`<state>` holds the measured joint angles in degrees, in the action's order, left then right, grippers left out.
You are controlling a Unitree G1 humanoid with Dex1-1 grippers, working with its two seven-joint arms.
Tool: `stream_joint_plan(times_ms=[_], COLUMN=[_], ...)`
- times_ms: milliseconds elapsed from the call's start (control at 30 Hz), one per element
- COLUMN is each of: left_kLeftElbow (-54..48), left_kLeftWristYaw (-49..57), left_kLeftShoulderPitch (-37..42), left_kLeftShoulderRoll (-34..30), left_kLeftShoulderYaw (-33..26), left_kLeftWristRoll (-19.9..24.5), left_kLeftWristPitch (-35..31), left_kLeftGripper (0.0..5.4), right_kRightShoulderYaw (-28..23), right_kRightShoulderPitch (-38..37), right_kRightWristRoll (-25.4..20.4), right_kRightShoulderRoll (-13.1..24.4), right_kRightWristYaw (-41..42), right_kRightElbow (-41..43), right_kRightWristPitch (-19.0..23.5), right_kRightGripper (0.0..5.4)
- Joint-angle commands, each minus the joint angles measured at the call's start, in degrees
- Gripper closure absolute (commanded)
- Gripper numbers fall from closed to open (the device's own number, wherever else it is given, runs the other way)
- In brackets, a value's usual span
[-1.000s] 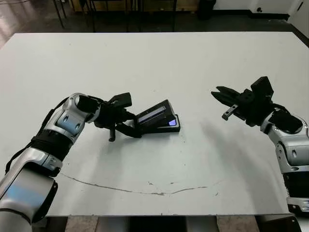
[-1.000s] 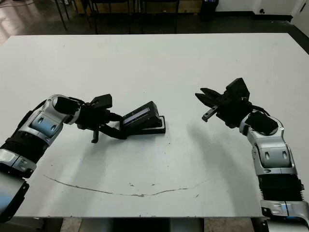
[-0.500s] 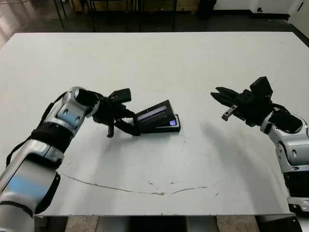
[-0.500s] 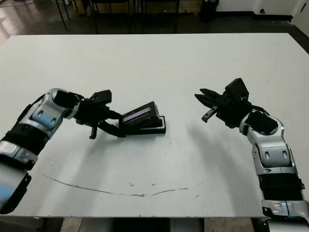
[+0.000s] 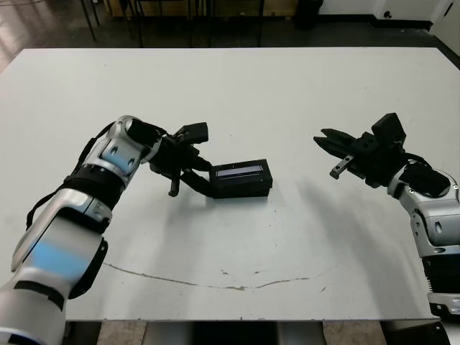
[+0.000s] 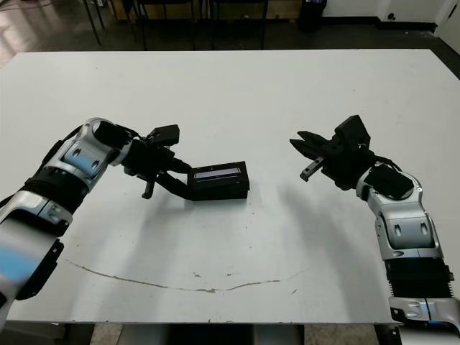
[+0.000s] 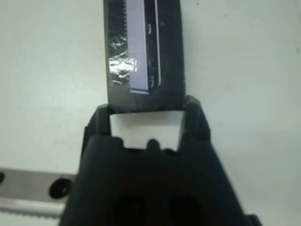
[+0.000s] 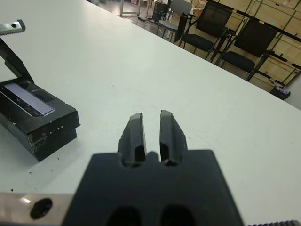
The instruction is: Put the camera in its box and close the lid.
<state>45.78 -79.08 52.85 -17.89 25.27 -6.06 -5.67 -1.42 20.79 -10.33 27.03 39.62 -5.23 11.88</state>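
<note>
The lid [image 5: 241, 172], black with a pale strip, lies flat on the black box [image 5: 244, 190] at the middle of the table. The camera is hidden under it. My left gripper [image 5: 203, 180] is shut on the lid's left end, and the left wrist view shows its fingers [image 7: 194, 113] flanking the lid [image 7: 141, 56]. My right gripper [image 5: 325, 139] hovers to the right of the box, well apart from it, fingers shut on nothing. In the right wrist view the box with its lid not fully down sits to the left of the right gripper [image 8: 151, 118].
A thin dark scuff line [image 5: 215, 282] runs across the white table near its front edge. Black chairs [image 8: 207, 28] stand on the floor past the far side of the table.
The lid was tilted up over the box with the camera's bluish screen showing; it now lies flat on it, not yet fully down. My left arm swung right and up with it. The right arm stayed still.
</note>
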Motion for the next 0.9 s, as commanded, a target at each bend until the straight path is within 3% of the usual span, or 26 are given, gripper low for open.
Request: stream_joint_plan(times_ms=[33,467,700,900], left_kLeftElbow=[0.35,-4.09,-6.69,-10.2], left_kLeftWristYaw=[-0.96,-2.6,0.77,3.43], left_kLeftShoulderPitch=[-0.45,-3.86,-4.52,-6.12], left_kLeftShoulderRoll=[1.03,-0.13,0.83,1.75], left_kLeftShoulderYaw=[1.72,2.98,1.58,-1.38], left_kLeftWristRoll=[-1.61,-1.83,-1.77,0.48], left_kLeftWristPitch=[-0.48,-1.64,-6.24,-5.61], left_kLeftGripper=[4.66,4.66,4.66,4.66], right_kRightShoulderYaw=[-0.29,0.15,0.18,-0.04], right_kRightShoulderPitch=[-0.96,-0.98,-0.97,-1.34], right_kRightWristRoll=[-0.23,0.18,0.1,-0.48], right_kRightShoulderRoll=[0.73,0.51,0.16,0.07], right_kRightWristYaw=[-0.06,-0.72,-0.68,-1.11], right_kRightElbow=[0.06,0.18,-0.21,0.73], right_kRightWristPitch=[1.45,1.3,0.14,2.02], right_kRightGripper=[5.4,5.4,5.4,5.4])
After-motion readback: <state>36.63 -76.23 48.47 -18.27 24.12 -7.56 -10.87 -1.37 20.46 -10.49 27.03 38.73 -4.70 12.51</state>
